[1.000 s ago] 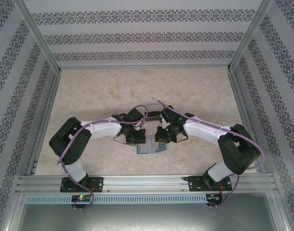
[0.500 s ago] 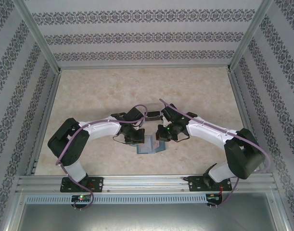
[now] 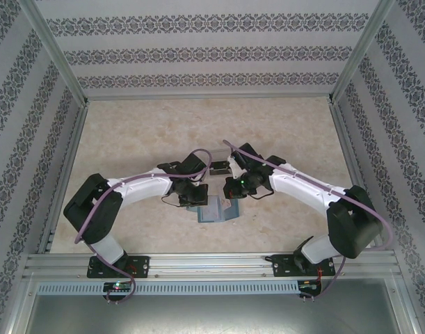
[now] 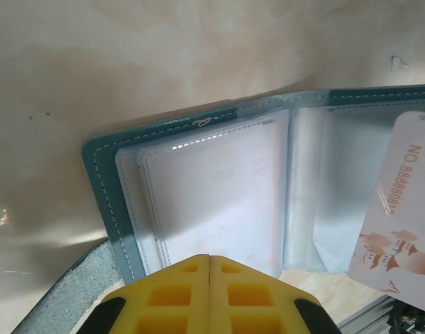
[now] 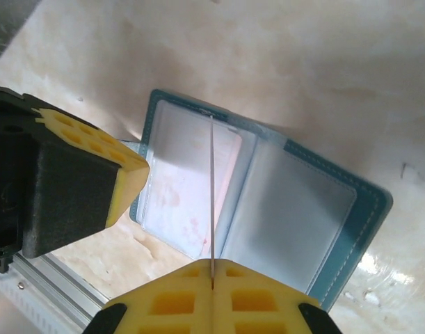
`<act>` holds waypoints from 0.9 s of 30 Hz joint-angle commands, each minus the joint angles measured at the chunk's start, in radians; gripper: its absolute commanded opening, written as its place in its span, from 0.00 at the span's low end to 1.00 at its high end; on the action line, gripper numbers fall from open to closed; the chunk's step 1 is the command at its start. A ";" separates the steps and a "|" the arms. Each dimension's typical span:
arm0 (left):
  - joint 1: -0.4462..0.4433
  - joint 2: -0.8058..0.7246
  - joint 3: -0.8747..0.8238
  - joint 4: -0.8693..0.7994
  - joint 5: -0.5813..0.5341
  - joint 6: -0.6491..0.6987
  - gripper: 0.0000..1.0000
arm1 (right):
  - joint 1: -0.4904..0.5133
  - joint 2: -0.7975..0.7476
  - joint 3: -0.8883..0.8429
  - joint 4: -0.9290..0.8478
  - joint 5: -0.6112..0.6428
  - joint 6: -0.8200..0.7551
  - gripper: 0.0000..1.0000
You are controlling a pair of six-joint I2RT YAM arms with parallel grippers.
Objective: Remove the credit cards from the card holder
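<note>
Right gripper [image 5: 212,268] pinches a credit card [image 4: 400,209] edge-on over the open card holder [image 5: 370,209]
Left gripper [image 4: 210,263], pressed together, is at the holder's opposite half on the worktop [image 4: 163,56]; the card's long axis points straight away from the right gripper

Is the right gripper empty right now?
No: the right gripper is shut on a thin card, seen edge-on above the open card holder.

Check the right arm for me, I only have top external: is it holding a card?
Observer: Yes, right wrist shows the right jaws shut on a card, edge-on.
Operator: Which card?
Observer: Left wrist shows its face: pale pink, a printed number, orange cartoon figures.
Operator: Left arm?
Observer: Left jaws shut, tips at the edge of the open holder; can't tell if they pinch it.
</note>
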 commanded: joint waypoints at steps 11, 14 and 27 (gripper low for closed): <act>0.008 -0.087 -0.056 -0.033 -0.041 0.015 0.00 | -0.032 0.108 0.238 -0.189 0.112 -0.681 0.00; 0.016 -0.093 -0.072 -0.020 -0.036 0.020 0.00 | -0.057 0.167 0.324 -0.261 0.111 -0.786 0.00; 0.070 -0.179 -0.139 -0.039 -0.045 0.028 0.00 | -0.108 0.376 0.674 -0.492 0.156 -1.210 0.00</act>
